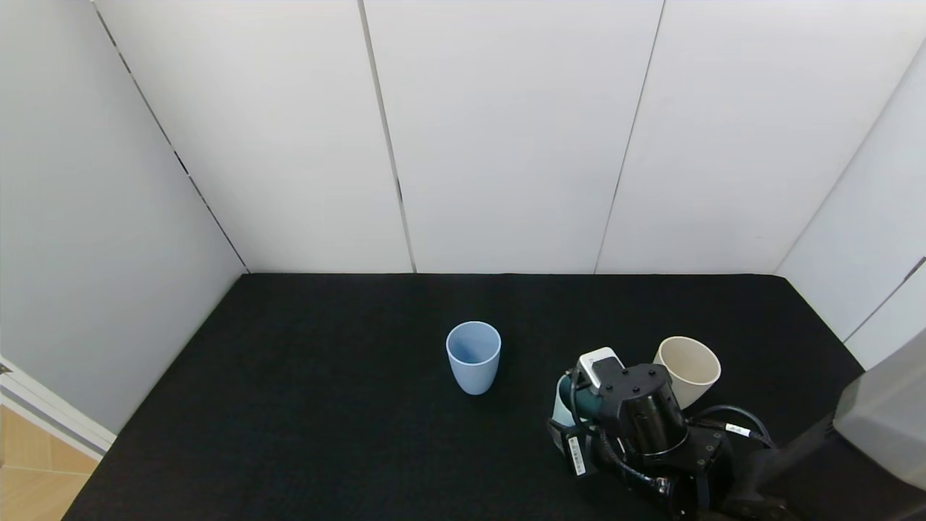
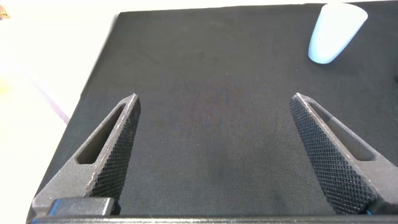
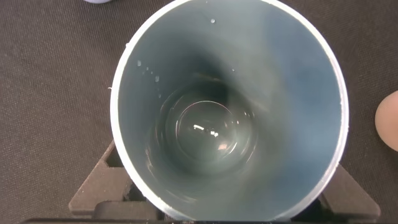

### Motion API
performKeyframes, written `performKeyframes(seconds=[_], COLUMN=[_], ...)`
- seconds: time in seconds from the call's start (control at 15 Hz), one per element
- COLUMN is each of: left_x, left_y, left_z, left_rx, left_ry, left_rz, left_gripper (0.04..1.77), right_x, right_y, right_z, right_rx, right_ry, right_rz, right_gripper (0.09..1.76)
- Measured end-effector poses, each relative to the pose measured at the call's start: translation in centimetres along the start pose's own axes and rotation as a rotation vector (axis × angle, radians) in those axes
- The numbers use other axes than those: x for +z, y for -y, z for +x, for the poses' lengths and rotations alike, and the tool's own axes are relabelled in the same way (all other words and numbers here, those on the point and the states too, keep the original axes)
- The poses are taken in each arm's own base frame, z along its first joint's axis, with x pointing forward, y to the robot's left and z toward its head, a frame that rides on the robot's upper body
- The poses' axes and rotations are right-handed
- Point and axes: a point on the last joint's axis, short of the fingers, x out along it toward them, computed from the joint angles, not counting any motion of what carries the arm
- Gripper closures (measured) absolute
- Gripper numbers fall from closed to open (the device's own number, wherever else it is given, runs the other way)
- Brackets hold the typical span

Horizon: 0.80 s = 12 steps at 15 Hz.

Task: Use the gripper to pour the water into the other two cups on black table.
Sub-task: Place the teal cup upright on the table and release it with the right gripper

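My right gripper point(image 1: 573, 414) is low at the right front of the black table point(image 1: 325, 420), shut on an upright mint-teal cup point(image 1: 563, 402). The right wrist view looks straight down into that cup point(image 3: 292, 81), whose bottom holds a shallow pool of clear water point(image 3: 205, 134), with drops on the inner wall. The light blue cup point(image 1: 473, 356) stands upright mid-table, to the left of the gripper. The cream cup point(image 1: 687, 369) stands just behind and to the right of it. My left gripper point(image 2: 216, 99) hangs open over bare table, with the light blue cup point(image 2: 336, 34) farther off.
White wall panels point(image 1: 506, 130) enclose the table at the back and both sides. The table's left edge point(image 1: 137, 405) drops to a wooden floor. A grey part of my body point(image 1: 886, 412) overhangs the right front corner.
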Motion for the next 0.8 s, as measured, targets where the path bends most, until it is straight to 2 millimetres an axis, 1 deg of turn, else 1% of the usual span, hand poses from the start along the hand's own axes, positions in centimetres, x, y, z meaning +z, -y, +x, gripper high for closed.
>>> performKeyframes(seconds=[0.8], left_x=[-0.01], left_y=[0.0], left_z=[0.0], left_rx=[0.0], left_ry=[0.0], left_rz=[0.0], left_gripper=[0.09], right_x=[-0.41], right_y=[-0.07], right_z=[-0.05], right_rx=[0.001], right_ry=[-0.014], right_rz=[-0.008], right_gripper=[0.65])
